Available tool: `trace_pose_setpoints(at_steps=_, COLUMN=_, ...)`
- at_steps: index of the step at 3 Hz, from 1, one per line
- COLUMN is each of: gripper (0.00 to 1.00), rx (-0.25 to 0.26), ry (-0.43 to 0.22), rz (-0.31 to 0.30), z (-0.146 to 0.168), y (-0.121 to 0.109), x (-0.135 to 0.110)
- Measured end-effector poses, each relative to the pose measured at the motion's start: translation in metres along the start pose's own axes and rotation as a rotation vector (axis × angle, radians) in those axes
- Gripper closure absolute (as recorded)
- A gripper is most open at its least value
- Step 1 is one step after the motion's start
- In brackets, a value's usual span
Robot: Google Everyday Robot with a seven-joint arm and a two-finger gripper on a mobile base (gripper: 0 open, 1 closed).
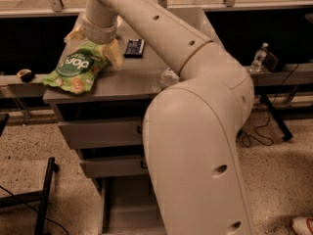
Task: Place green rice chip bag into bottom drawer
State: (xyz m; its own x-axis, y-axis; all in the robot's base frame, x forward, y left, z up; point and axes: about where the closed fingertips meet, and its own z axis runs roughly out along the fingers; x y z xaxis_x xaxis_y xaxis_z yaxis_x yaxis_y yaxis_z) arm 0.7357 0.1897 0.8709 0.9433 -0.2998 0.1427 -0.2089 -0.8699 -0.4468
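Note:
The green rice chip bag [76,68] lies on the grey cabinet top [132,80] at its front left corner, overhanging the edge a little. My gripper [93,44] reaches down from above at the bag's top end. Its yellowish fingers [113,54] are spread, one on each side of the bag's top, and it is open. The bottom drawer [124,207] stands pulled out at floor level; my big arm segment hides its right part. The two upper drawers [100,131] are shut.
A dark flat packet [134,47] lies near the middle of the cabinet top. A clear bottle [167,77] shows partly behind my arm. A water bottle [259,57] stands on the right ledge. A black stand leg [44,195] is at the left on the floor.

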Motion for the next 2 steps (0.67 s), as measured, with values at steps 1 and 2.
trace_pose_setpoints(at_steps=1, gripper=0.00, rx=-0.026, ry=-0.001, rz=0.023, z=0.0150, y=0.0078, x=0.0091)
trace_pose_setpoints(at_steps=2, gripper=0.19, rx=-0.026, ry=-0.003, rz=0.031, z=0.0170, y=0.0070, x=0.0109)
